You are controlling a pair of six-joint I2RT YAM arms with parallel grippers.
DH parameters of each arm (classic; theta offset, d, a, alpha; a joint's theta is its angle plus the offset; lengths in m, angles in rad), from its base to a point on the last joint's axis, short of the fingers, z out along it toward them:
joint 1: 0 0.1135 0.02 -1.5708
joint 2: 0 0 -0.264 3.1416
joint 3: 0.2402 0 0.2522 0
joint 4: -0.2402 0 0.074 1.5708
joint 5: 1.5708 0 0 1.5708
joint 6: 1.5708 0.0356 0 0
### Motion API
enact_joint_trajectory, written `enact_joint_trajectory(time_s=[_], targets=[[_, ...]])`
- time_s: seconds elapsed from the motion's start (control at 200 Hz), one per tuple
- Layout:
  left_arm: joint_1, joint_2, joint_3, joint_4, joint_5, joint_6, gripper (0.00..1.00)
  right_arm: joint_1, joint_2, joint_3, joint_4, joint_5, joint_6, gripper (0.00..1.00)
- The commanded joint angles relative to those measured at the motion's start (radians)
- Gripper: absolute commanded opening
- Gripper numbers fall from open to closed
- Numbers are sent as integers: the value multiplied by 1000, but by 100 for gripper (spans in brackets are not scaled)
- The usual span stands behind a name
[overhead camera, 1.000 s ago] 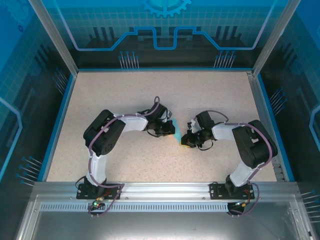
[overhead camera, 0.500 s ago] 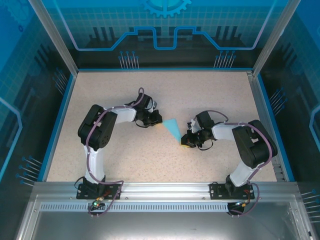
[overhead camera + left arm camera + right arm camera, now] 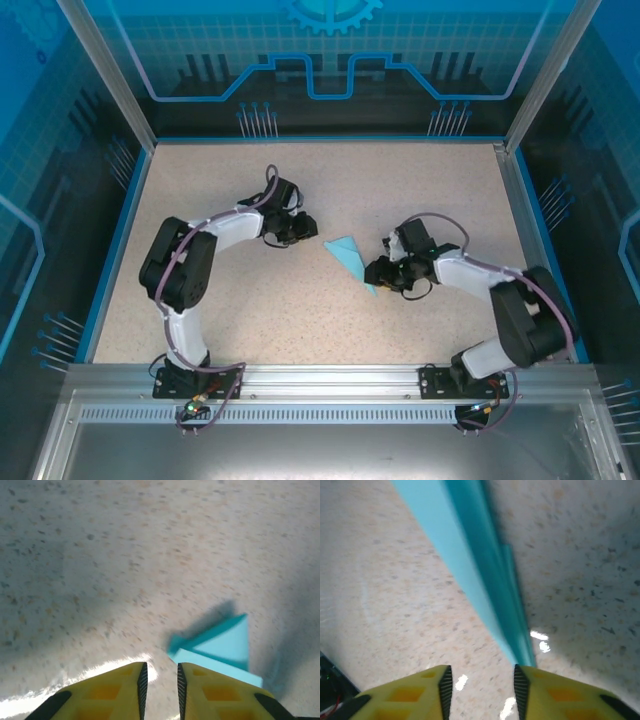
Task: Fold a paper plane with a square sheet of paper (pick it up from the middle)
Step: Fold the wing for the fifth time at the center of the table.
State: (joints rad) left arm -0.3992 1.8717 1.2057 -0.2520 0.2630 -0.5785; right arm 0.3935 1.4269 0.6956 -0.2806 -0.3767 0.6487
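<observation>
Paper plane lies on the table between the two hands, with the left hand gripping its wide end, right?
Not quite. The top external view shows the left hand apart from the paper plane, gripping nothing, with bare table between them. The plane does lie on the table between the two hands.

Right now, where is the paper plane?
In the top view the paper plane lies near the middle of the table, between the grippers: the left gripper apart on its left, the right gripper close to its pointed near end.
</observation>
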Motion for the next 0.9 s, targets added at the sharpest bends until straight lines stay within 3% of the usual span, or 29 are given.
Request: enact_joint_trajectory(time_s=[0.0, 0.18, 0.41, 0.625, 0.895], targets=[[-66, -83, 7, -111, -86, 6, 32, 12, -131, 42, -93, 78, -8, 51], [-172, -96, 58, -216, -185, -34, 42, 1, -293, 8, -147, 219, -48, 74], [-313, 25, 215, -362, -291, -141, 58, -15, -325, -37, -161, 289, -58, 89], [-412, 206, 448, -517, -446, -156, 69, -29, -354, -76, -195, 390, -44, 96], [-421, 351, 607, -635, -484, -157, 70, -44, -381, -102, -232, 430, -46, 97]])
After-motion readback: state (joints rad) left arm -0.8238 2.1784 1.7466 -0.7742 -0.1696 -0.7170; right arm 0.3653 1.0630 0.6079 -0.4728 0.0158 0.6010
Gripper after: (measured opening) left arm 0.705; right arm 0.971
